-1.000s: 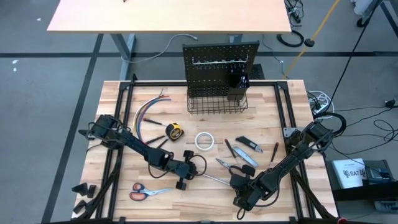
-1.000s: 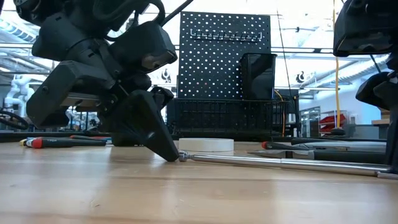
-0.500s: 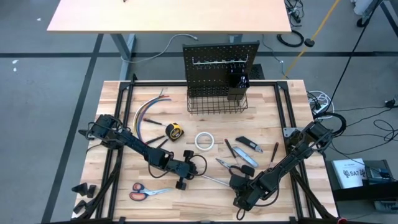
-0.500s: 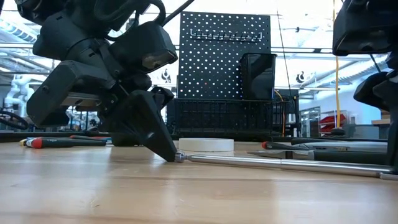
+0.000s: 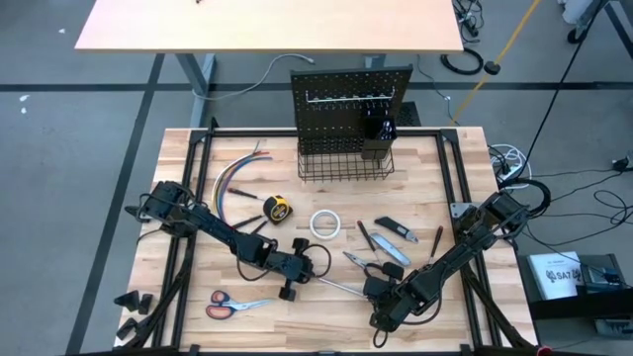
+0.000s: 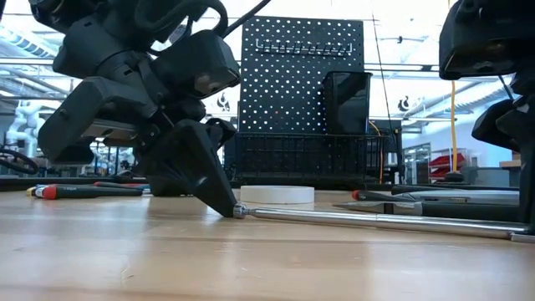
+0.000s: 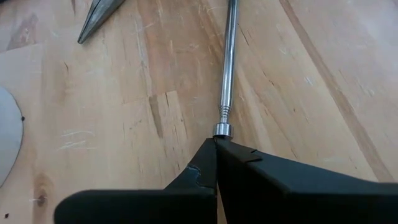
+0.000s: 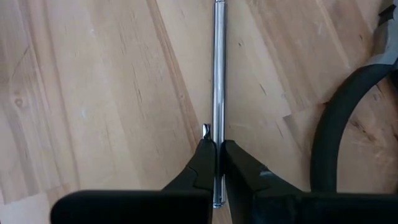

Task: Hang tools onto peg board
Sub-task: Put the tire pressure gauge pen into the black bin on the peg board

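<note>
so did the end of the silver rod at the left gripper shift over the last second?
Yes, slightly. In the low view the silver rod tip has crept left relative to the white tape roll, drawn by the left gripper; the right gripper holds its other end.

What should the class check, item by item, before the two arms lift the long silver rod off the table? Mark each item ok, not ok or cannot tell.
1. Left hand shut on the capped end of the telescopic rod: ok.
2. Right hand shut on the rod's other end: ok.
3. Rod lying flat on the table, not yet lifted: ok.
4. Path ahead of the rod: not ok; the roll of white tape and needle-nose pliers lie between it and the board.
5. Free hook on the peg board rail: cannot tell.
6. Whether the rod has a hanging loop: cannot tell.
</note>
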You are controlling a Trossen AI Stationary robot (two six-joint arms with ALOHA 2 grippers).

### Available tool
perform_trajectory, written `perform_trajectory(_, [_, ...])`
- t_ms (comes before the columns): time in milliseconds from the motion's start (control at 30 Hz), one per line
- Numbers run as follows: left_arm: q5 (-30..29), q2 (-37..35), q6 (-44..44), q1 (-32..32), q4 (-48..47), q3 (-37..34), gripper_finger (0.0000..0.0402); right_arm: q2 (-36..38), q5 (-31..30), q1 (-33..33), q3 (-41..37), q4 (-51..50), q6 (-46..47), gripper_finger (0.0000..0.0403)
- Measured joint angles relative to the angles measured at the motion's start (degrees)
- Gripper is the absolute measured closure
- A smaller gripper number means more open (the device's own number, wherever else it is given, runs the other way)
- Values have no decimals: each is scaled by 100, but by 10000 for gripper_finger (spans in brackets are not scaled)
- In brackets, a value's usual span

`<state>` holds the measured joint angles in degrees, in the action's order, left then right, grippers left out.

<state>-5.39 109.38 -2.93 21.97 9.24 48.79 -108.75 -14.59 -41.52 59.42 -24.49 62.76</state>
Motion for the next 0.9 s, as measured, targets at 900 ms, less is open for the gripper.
perform_trajectory(900, [454, 55, 478, 62, 1165, 22, 401, 7, 129, 202, -7, 260, 79, 394])
